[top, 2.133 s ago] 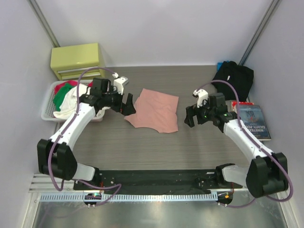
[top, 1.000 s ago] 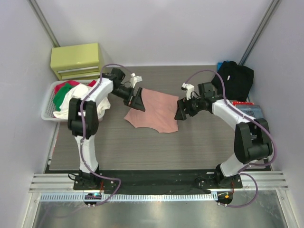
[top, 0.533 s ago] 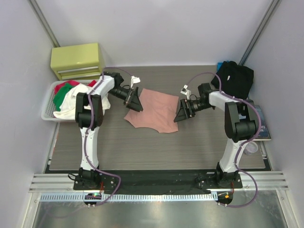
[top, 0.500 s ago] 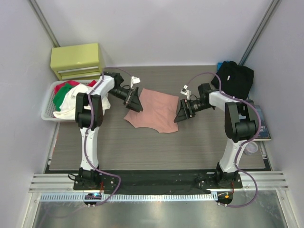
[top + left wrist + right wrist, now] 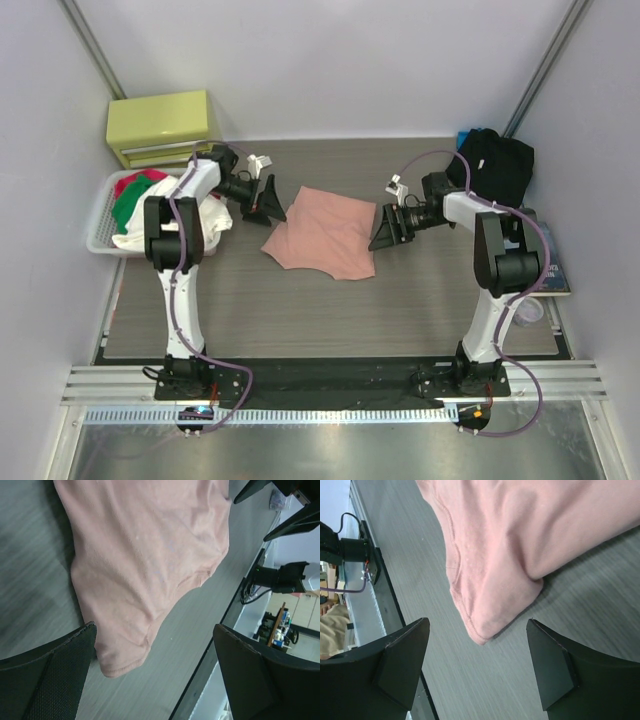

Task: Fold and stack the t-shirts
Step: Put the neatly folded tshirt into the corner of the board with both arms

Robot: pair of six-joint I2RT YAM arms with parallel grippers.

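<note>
**1. Workpiece pos.**
The salmon-pink t-shirt (image 5: 325,232) lies folded flat at mid-table (image 5: 300,310), between the two arms. Its outline and pos. are unchanged vs. all earlier frames. The black backpack sits at the far R corner and is also unmoved.

**2. L gripper (image 5: 265,197)**
- Jaws are wide apart w/ nothing clamped.
- Half a sec. ago it hung over the pink tee's far-L edge. It has since drawn back to the L and now sits just beside that corner, clear of the cloth.
- L wrist view: the fingers (image 5: 47,677) frame the tee's hem corner lying on the table. The cloth is free of both pads.

**3. R gripper (image 5: 385,228)**
- Jaws are apart w/ nothing clamped.
- It has shifted slightly R vs. the prior frame and is now just beside the tee's R edge.
- R wrist view: the fingers (image 5: 400,665) straddle a rounded cloth corner, no contact seen.

**4. Surroundings**
The basket (image 5: 96,228) of clothes, the yellow-green drawer unit (image 5: 165,125) and the book (image 5: 556,272) are as before.
</note>
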